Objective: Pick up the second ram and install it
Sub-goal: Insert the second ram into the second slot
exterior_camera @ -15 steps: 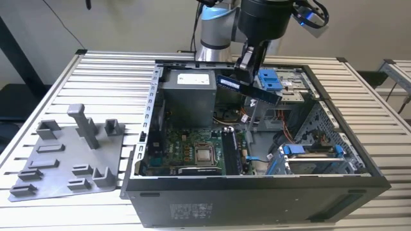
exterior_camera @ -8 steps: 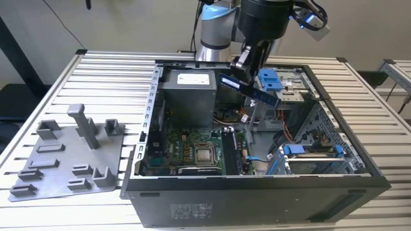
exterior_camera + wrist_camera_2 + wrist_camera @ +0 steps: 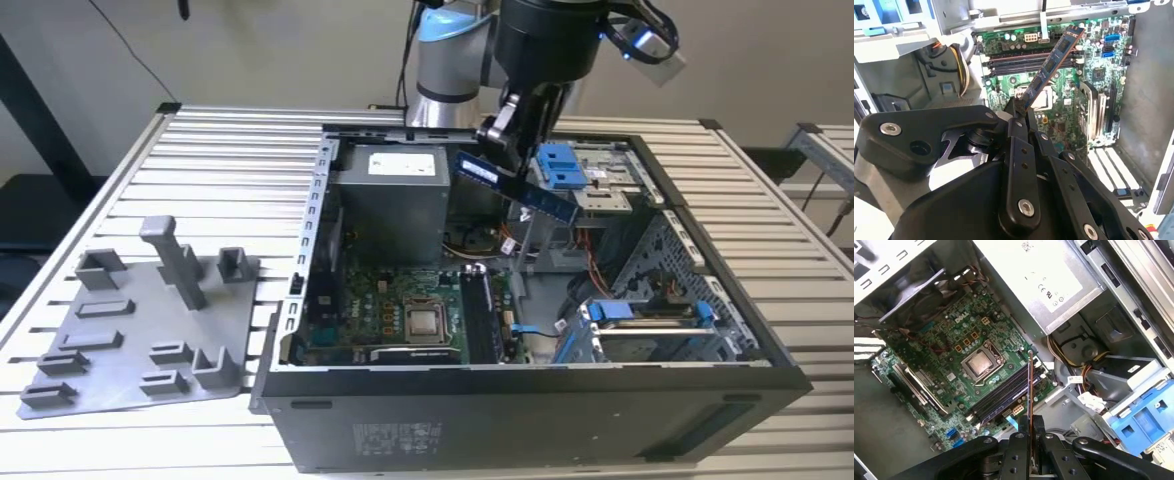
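- The second ram hangs in the air over the far part of the open computer case. It is tilted, its lower end toward the exterior view's right, well clear of the motherboard below.
- I'd judge it light and stiff, a thin flat board, but fragile. It won't take bending, and its contact edge is best left untouched.
- The sensible hold is across its two flat faces. It is thin enough that a weak pinch could let it pivot.
- The claw is clamped on the stick near its middle; in the second wrist view one end juts out over the long black slots.
- In the first wrist view it shows edge-on, a thin strip rising from the closed fingertips.
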You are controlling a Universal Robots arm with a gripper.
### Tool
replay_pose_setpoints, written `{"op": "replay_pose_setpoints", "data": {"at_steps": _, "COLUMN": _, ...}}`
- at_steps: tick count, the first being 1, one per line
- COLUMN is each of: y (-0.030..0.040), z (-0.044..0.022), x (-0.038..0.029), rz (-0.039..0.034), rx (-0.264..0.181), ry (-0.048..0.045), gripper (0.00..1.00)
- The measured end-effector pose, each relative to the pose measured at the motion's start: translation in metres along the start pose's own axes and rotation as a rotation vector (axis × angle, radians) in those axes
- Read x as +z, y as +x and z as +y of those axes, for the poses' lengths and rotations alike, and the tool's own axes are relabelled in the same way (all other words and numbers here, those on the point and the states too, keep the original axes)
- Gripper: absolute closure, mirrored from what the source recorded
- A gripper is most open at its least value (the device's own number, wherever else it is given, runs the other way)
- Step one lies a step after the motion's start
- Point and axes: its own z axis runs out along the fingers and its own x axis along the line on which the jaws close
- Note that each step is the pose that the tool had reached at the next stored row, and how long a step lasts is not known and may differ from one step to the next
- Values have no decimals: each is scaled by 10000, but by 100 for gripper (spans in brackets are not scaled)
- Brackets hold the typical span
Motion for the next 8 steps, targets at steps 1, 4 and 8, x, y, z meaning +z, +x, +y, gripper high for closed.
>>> {"op": "replay_pose_setpoints", "data": {"at_steps": 1, "y": 0, "z": 0, "x": 1, "rz": -1, "rx": 116, "ry": 3, "gripper": 86}}
{"op": "replay_pose_setpoints", "data": {"at_steps": 4, "y": 0, "z": 0, "x": 5, "rz": -2, "rx": 620, "ry": 17, "gripper": 86}}
{"op": "replay_pose_setpoints", "data": {"at_steps": 8, "y": 0, "z": 0, "x": 10, "rz": -5, "rx": 1349, "ry": 37, "gripper": 86}}
